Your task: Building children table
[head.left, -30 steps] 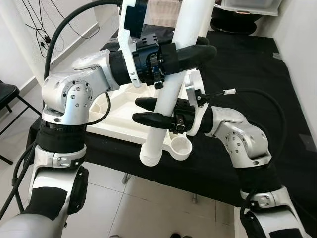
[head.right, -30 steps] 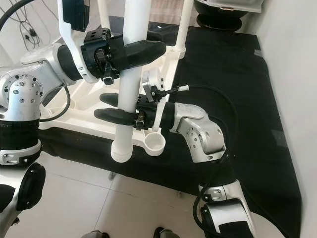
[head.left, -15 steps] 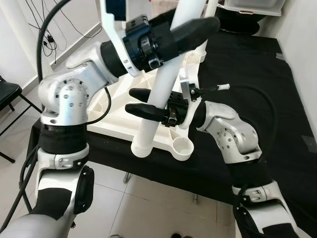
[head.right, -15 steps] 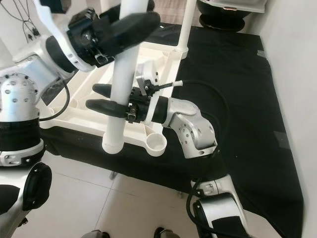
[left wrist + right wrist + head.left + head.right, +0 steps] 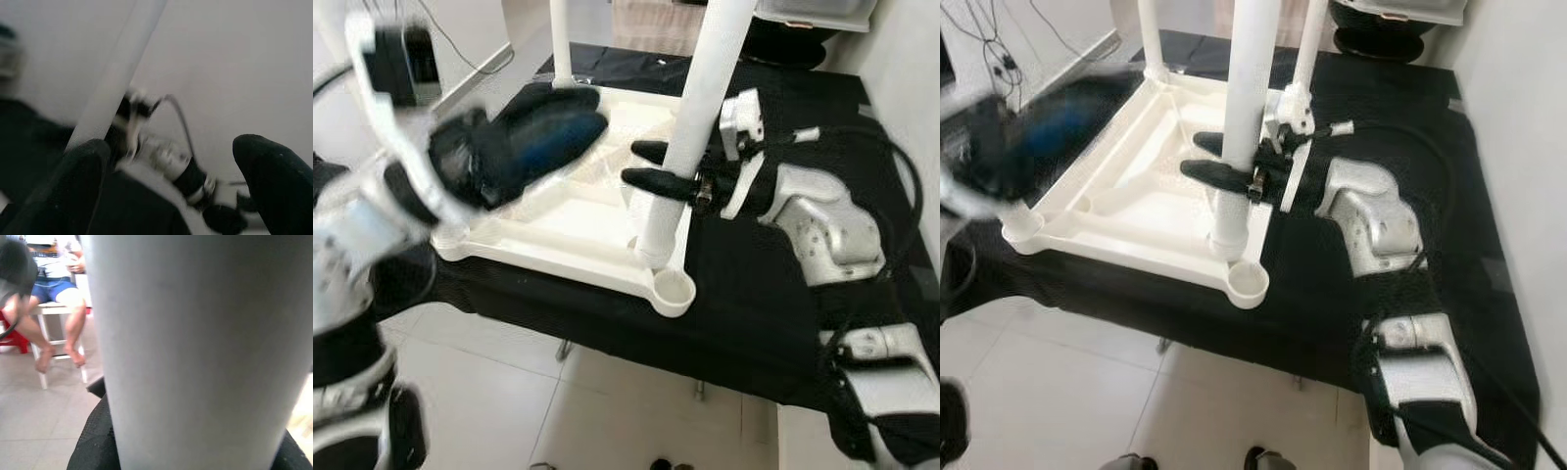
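Left eye view — right tool (image 5: pixel 658 166) closed around the white leg (image 5: pixel 690 127); left tool (image 5: pixel 524 137) blurred, fingers spread, empty.

A black cloth (image 5: pixel 1410 127) covers the work surface and hangs over its front edge, above a pale tiled floor (image 5: pixel 1067 392). Off to one side a person (image 5: pixel 54 279) in blue shorts sits barefoot on a white stool (image 5: pixel 58 328), with something red (image 5: pixel 12 338) beside it.
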`<state>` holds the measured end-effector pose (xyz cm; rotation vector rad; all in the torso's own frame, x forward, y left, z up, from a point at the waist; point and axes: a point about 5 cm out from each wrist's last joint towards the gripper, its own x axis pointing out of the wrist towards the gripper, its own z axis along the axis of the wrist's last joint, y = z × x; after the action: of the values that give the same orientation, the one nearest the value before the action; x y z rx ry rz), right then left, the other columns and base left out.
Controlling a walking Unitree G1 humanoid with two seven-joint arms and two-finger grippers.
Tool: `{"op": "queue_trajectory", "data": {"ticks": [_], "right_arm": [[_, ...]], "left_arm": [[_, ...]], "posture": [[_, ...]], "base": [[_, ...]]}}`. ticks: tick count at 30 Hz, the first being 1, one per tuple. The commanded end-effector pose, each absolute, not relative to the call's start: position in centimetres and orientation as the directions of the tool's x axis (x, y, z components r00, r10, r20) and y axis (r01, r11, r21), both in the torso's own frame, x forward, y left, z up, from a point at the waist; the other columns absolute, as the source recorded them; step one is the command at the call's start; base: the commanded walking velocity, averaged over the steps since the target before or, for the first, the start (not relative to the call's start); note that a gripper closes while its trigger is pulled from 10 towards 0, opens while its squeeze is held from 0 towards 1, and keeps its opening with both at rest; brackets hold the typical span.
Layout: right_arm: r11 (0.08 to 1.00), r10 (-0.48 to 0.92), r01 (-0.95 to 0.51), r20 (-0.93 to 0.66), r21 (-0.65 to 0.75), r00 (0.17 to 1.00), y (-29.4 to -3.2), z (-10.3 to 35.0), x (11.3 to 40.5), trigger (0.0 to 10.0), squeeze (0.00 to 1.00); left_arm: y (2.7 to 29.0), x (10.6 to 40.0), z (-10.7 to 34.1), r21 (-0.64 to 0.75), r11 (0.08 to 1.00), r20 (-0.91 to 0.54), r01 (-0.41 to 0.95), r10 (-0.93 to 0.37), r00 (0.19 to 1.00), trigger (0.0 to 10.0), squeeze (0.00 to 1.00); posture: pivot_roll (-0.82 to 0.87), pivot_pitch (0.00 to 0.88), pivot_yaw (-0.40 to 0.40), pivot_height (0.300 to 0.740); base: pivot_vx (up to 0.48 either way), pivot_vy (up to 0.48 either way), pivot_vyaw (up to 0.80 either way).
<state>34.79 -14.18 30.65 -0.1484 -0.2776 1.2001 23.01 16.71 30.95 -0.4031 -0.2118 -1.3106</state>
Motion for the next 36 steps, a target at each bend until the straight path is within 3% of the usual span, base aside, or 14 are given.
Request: {"op": "queue_trajectory", "data": {"ticks": [1,4,5,6,7,13,19,24,25,26,27,28,32,36], "right_arm": [[0.346,0.936,-0.892,0.170,-0.292,0.307,-15.2,31.7,34.4,9.2,0.00],[0.326,0.942,-0.900,0.178,-0.289,0.284,-15.5,31.9,34.1,10.0,0.00],[0.263,0.959,-0.922,0.187,-0.284,0.215,-15.9,32.0,33.5,10.0,0.00],[0.263,0.959,-0.922,0.187,-0.284,0.215,-15.9,32.0,33.5,10.0,0.00],[0.225,0.966,-0.933,0.186,-0.281,0.177,-16.0,31.9,33.1,10.0,0.00],[0.111,0.983,-0.960,0.173,-0.258,0.067,-15.6,30.9,31.9,10.0,0.00],[0.085,0.985,-0.966,0.167,-0.245,0.044,-14.8,30.3,31.7,10.0,0.00],[0.065,0.986,-0.970,0.163,-0.235,0.027,-14.1,29.9,31.6,10.0,0.00],[0.051,0.987,-0.972,0.159,-0.231,0.014,-14.0,29.8,31.5,10.0,0.00],[0.051,0.987,-0.972,0.159,-0.231,0.014,-14.0,29.8,31.5,10.0,0.00],[0.041,0.988,-0.973,0.156,-0.228,0.006,-13.9,29.8,31.4,10.0,0.00],[0.025,0.988,-0.974,0.152,-0.225,-0.009,-13.8,29.8,31.3,10.0,0.00],[-0.002,0.991,-0.974,0.127,-0.225,-0.032,-13.4,29.6,31.3,10.0,0.00],[-0.011,0.994,-0.973,0.100,-0.231,-0.035,-13.3,29.4,31.3,10.0,0.00]], "left_arm": [[16.6,22.1,28.5,-0.240,0.253,0.291,0.937,-0.902,0.318,10.0,1.00],[16.7,21.6,26.7,-0.279,0.301,0.240,0.912,-0.898,0.370,10.0,1.00],[16.8,20.9,23.8,-0.335,0.408,0.133,0.850,-0.872,0.471,10.0,0.56],[16.8,20.9,23.8,-0.335,0.408,0.133,0.850,-0.872,0.471,10.0,0.56],[16.5,20.5,22.4,-0.330,0.461,0.060,0.823,-0.860,0.506,10.0,0.00],[14.8,18.4,18.6,-0.235,0.555,-0.127,0.798,-0.831,0.541,10.0,0.00],[13.0,16.3,16.6,-0.143,0.575,-0.211,0.806,-0.813,0.543,10.0,0.00],[12.6,16.3,16.6,-0.145,0.605,-0.177,0.783,-0.795,0.581,10.0,0.00],[12.6,16.4,16.5,-0.116,0.620,-0.172,0.776,-0.782,0.599,8.3,0.00],[12.6,16.4,16.5,-0.116,0.620,-0.172,0.776,-0.782,0.599,8.3,0.00],[12.6,16.3,16.4,-0.087,0.629,-0.170,0.772,-0.773,0.611,5.9,0.00],[12.5,16.1,16.4,-0.047,0.638,-0.156,0.769,-0.765,0.625,4.4,0.00],[12.3,15.5,16.7,0.020,0.654,-0.109,0.756,-0.750,0.652,3.1,0.00],[12.1,15.0,16.8,0.059,0.659,-0.094,0.750,-0.744,0.662,2.7,0.00]], "posture": [[0.05,0.237,-0.037,0.740],[0.05,0.246,-0.035,0.740],[0.05,0.257,-0.032,0.740],[0.05,0.257,-0.032,0.740],[0.05,0.263,-0.030,0.740],[0.05,0.291,-0.024,0.740],[0.05,0.310,-0.019,0.740],[0.05,0.329,-0.022,0.740],[0.05,0.333,-0.024,0.740],[0.05,0.333,-0.024,0.740],[0.05,0.333,-0.024,0.740],[0.06,0.352,-0.029,0.740],[0.06,0.370,-0.029,0.740],[0.06,0.380,-0.033,0.740]], "base": [[0.000,0.000,0.00],[0.000,0.000,0.00],[0.000,0.000,0.00],[0.000,0.000,0.00],[0.000,0.000,0.00],[0.000,0.000,0.00],[0.000,0.000,0.00],[0.000,0.000,0.00],[0.000,0.000,0.00],[0.000,0.000,0.00],[0.000,0.000,0.00],[0.000,0.000,0.00],[0.000,0.000,0.00],[0.000,0.000,0.00]]}}
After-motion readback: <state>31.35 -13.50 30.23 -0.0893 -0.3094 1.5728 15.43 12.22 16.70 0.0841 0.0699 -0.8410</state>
